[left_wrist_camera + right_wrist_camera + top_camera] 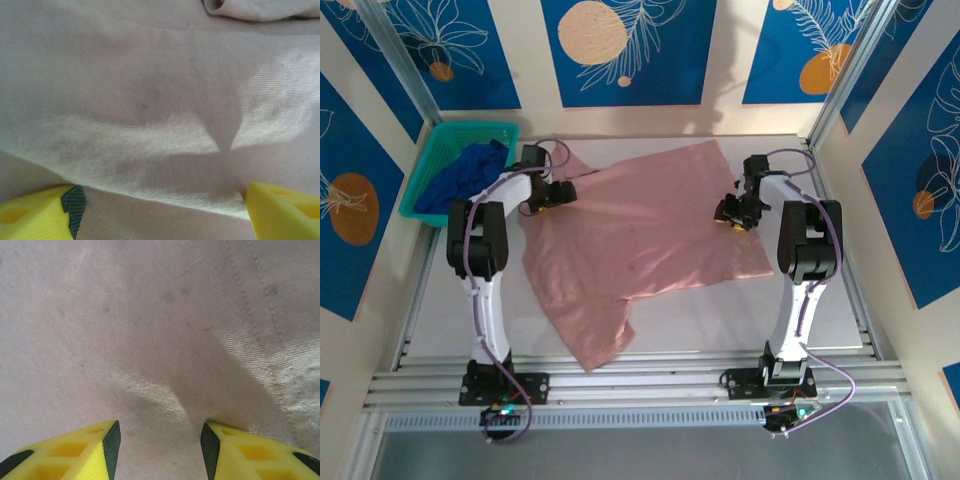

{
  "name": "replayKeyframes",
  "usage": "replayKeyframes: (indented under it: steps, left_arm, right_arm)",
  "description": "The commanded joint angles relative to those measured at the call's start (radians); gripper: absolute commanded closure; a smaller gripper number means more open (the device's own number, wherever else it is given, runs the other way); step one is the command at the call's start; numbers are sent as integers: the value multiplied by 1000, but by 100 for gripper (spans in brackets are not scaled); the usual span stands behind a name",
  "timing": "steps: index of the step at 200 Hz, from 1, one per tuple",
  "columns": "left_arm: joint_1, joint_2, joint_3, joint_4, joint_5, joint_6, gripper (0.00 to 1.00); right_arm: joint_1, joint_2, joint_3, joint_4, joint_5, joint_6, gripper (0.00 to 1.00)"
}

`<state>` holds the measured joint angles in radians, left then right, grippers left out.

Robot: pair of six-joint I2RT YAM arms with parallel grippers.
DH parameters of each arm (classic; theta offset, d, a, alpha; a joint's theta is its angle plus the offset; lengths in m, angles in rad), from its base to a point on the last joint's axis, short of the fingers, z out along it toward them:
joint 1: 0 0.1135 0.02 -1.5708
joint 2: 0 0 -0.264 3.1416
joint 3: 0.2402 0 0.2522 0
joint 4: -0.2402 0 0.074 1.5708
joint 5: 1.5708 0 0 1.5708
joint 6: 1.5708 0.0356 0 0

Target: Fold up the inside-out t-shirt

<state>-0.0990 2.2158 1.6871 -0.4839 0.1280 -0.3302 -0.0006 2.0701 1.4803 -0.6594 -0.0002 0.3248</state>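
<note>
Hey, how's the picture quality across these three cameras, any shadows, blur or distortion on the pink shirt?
Top external: light even and soft, the t-shirt evenly lit, the frame posts leaning outward, likely the wide lens. Left wrist: cloth slightly soft, a dark pointed shadow above the open left gripper. Right wrist: weave sharp, a grey shadow band rising from the right gripper.

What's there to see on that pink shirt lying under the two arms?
The dusty-pink soft cotton t-shirt lies spread, lightly creased, on the pale table, one flap pointing toward the near edge. The open left gripper hovers over its left side, the part-open right gripper over its right, beside a stitched seam.
</note>
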Motion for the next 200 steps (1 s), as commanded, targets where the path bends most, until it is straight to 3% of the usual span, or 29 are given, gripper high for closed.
replayKeyframes:
  steps: [1,38,96,121,158,178,200]
  left_arm:
    - [7,70,68,-86,25,32,15]
    - [7,171,242,-178,50,54,15]
    - [7,382,669,-374,70,97,14]
    - [7,400,782,-431,96,105,14]
    - [4,229,700,-409,142,90,14]
    - [-3,43,505,-315,157,57,13]
    - [-20,-180,177,-131,181,-13,13]
  right_arm:
    - [-15,43,29,-56,18,23,51]
    - [-18,69,68,-67,8,46,52]
    - [14,51,77,-56,-15,95,51]
    - [23,10,69,-58,-23,100,51]
    - [13,-174,-46,-62,8,95,49]
    - [-4,-307,-176,-54,25,109,48]
    - [-39,-436,-332,-39,27,154,48]
